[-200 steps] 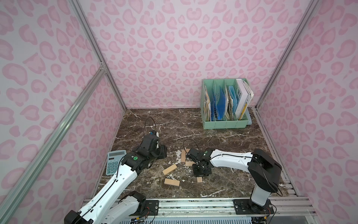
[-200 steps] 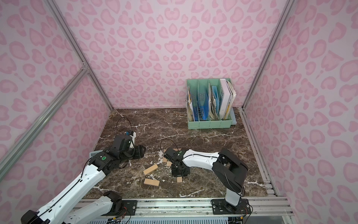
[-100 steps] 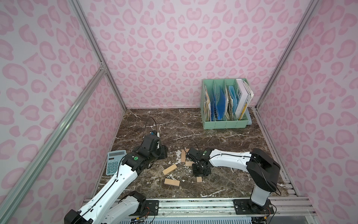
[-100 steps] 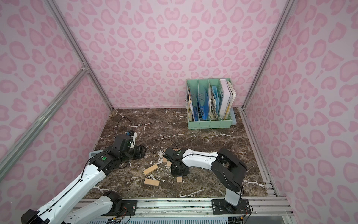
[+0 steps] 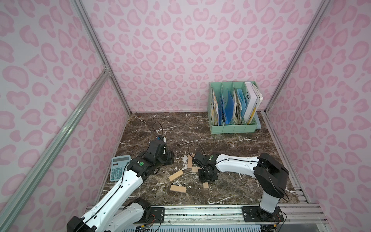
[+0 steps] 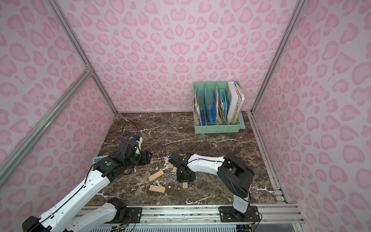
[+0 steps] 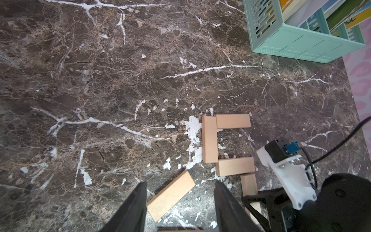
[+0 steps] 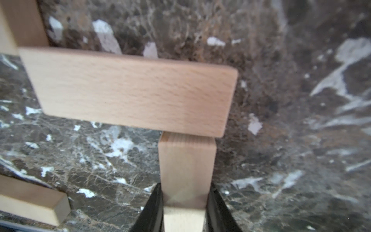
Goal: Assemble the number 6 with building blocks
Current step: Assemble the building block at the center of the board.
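Right gripper (image 8: 185, 202) hides most of its pinched plank (image 8: 187, 160) (end touching the middle plank (image 8: 130, 92)); left gripper (image 7: 180, 186) spread; open marble (image 7: 100, 80) beyond.

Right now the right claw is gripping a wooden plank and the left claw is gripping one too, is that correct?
Not quite. The right claw does grip a plank, but the left claw is open and grips nothing. The left wrist view shows its fingers spread, with a tilted plank lying loose on the table.
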`<state>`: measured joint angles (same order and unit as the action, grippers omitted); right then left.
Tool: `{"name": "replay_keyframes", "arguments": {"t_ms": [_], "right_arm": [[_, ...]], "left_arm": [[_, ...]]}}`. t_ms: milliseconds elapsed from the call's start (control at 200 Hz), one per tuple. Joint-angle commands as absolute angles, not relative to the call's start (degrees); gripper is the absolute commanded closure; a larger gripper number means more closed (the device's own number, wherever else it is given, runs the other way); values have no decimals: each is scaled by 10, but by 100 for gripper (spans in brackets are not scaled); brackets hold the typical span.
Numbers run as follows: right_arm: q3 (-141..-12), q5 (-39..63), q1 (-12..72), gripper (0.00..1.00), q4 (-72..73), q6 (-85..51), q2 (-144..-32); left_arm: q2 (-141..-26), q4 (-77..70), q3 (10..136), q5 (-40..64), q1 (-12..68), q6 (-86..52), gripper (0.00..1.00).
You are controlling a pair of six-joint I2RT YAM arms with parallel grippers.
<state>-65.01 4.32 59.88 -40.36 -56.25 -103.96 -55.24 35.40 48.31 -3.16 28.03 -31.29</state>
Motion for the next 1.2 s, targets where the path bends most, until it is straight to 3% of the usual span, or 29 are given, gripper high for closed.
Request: {"name": "replay_keyframes", "arguments": {"t_ms": [0,845,905,940,1040,1195], "right_arm": [[-653,36,598,85,-411,-559,-1042],[-658,36,588,85,-417,-545,-1047],[-657,38,588,78,-417,-543,-1048],[-656,39,588,66,-417,-542,-1048],[-654,40,589,40,-418,-541,-1047],[-660,30,593,27,-427,-544,-1036]], "left_arm": [[-555,348,484,-33,280,-308,43],[-566,339,483,-33,284,-309,43],[-566,339,483,-33,284,-309,43],[-566,339,483,-33,284,-309,43],[-567,339,483,-33,284,-308,42],[-569,339,483,-32,285,-308,43]]}}
